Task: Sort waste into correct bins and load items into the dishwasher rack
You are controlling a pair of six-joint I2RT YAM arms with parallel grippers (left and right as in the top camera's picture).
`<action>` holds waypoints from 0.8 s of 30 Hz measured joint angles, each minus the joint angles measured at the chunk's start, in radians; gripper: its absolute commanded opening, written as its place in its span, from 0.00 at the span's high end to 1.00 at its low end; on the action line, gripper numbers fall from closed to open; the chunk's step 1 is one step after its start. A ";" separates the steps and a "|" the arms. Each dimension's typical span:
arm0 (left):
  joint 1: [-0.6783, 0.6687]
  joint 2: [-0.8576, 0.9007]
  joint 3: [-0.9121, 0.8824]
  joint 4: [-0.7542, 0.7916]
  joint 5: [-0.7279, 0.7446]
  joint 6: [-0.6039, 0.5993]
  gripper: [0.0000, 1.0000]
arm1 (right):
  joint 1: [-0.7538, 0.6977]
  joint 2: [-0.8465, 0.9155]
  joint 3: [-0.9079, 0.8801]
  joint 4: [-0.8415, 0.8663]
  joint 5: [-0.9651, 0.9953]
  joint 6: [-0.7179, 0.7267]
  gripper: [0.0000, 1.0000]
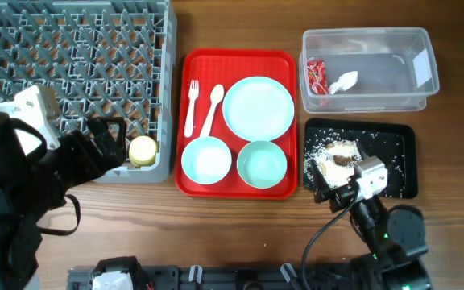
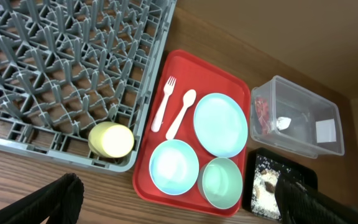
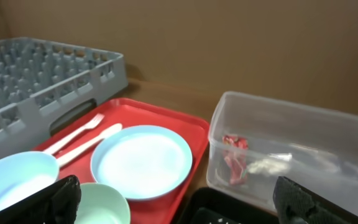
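Left fingers and right fingers spread wide, empty. Nearest bowl ahead of left fingers: likely light, stiff, slick; pinch the rim.

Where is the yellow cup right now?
Overhead view: the yellow cup sits in the near-right corner of the rack, just left of the red tray.
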 measured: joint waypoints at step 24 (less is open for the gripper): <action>0.000 0.000 0.000 0.000 0.000 0.000 0.00 | -0.017 -0.105 -0.212 0.213 -0.006 0.034 0.00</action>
